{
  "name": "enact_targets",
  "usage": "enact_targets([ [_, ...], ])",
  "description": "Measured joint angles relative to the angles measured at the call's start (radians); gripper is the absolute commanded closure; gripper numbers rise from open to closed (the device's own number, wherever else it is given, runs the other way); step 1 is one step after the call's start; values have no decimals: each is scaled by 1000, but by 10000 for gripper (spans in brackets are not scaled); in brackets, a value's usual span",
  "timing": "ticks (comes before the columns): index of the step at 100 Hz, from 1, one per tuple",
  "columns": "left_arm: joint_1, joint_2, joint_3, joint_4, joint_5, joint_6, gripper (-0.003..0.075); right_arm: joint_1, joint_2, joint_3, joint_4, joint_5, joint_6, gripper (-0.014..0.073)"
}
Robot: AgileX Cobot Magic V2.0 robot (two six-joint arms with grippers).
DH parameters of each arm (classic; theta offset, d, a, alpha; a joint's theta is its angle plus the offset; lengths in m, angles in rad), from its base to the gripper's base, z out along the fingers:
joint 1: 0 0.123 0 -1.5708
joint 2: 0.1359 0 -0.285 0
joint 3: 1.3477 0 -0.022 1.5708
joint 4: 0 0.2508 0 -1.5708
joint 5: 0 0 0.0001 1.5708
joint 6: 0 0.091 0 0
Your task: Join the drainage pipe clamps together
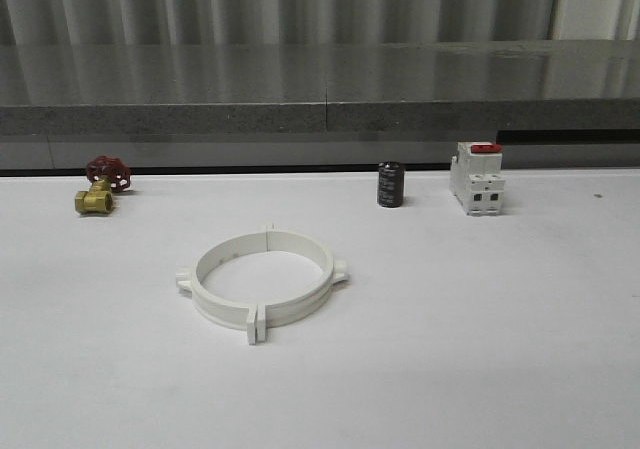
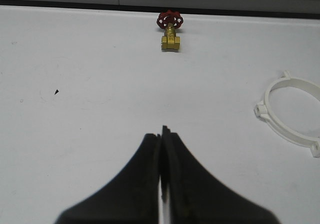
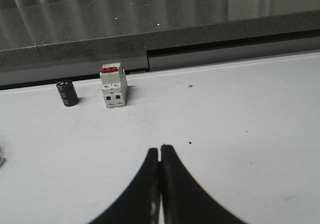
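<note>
Front view. The drainage pipe clamps (image 1: pixel 262 283) lay flat on the white bench (image 1: pixel 500 349), near its middle, the two half-rings set face to face so that they made one wide ring. Their flat end flanges met at two seams: one at the near edge (image 1: pixel 255 326), where the paired flanges stood out toward me, and one at the far edge (image 1: pixel 270 231). The seam line therefore ran roughly front to back, tilted slightly, and the ring's opening faced straight up. The small outer tabs (image 1: pixel 183 280) pointed out to either side, across that line. I judged the halves to be seated against each other, though whether the flanges had latched could not be told.

Left wrist view. My left pincer (image 2: pixel 161 156) hung over bare bench with its fingers pressed together and nothing between them; part of the ring lay well off to one side. A brass valve (image 2: pixel 170 31) with a red handwheel stood near the back edge.

Right wrist view. My right pincer (image 3: pixel 160 159) was likewise closed on nothing, over bare bench. Beyond it stood a black cylinder (image 3: pixel 66 93) and a white breaker (image 3: pixel 113 86) with a red top, side by side but apart.

Both pincers stood clear of the ring, which I took to mean that the joining needed no further holding.
</note>
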Motion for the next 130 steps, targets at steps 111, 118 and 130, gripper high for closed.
enact_targets([
  [111, -106, -381, 482, 201, -458, -102, 741, 0, 0, 0, 0, 0, 0, 661],
  [118, -106, -439, 489, 203, -452, -102, 741, 0, 0, 0, 0, 0, 0, 661],
  [130, -106, -458, 489, 203, -479, -102, 741, 0, 0, 0, 0, 0, 0, 661],
])
